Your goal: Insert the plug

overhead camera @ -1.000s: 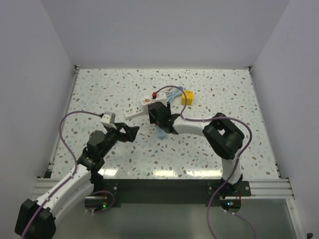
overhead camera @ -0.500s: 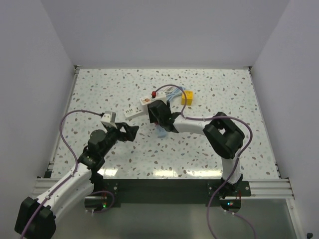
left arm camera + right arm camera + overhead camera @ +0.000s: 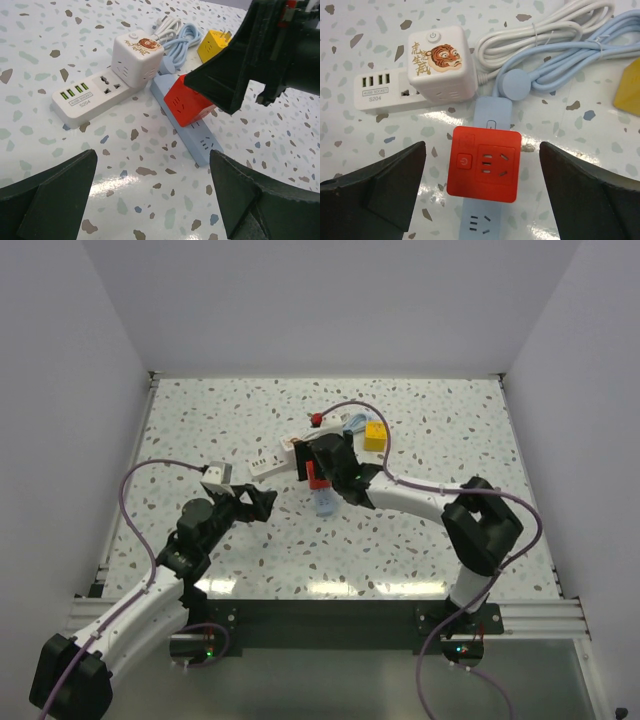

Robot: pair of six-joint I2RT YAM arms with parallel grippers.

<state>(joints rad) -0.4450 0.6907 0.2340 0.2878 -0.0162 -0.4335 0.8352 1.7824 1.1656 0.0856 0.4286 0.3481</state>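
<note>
The plug is a red cube adapter (image 3: 484, 162) with a power button and a socket on top. It sits flat on the light-blue power strip (image 3: 492, 112), near the strip's cable end. My right gripper (image 3: 482, 185) is open, with a finger on each side of the red cube (image 3: 316, 476) and apart from it. In the left wrist view the red cube (image 3: 192, 102) shows on the blue strip (image 3: 195, 140), partly behind the right gripper's finger (image 3: 235, 75). My left gripper (image 3: 155, 195) is open and holds nothing; it hovers over bare table on the near-left side of the strip.
A white cube adapter with a tiger picture (image 3: 440, 60) sits on a white USB power strip (image 3: 375, 92), just beyond the red cube. Coiled white cable (image 3: 535, 35) and blue cable (image 3: 570, 55) lie behind. A yellow adapter (image 3: 375, 435) lies at the far right.
My right gripper has gone from shut on the red cube to open, leaving the cube on the blue strip. Its arm has risen. The left arm has barely moved.
</note>
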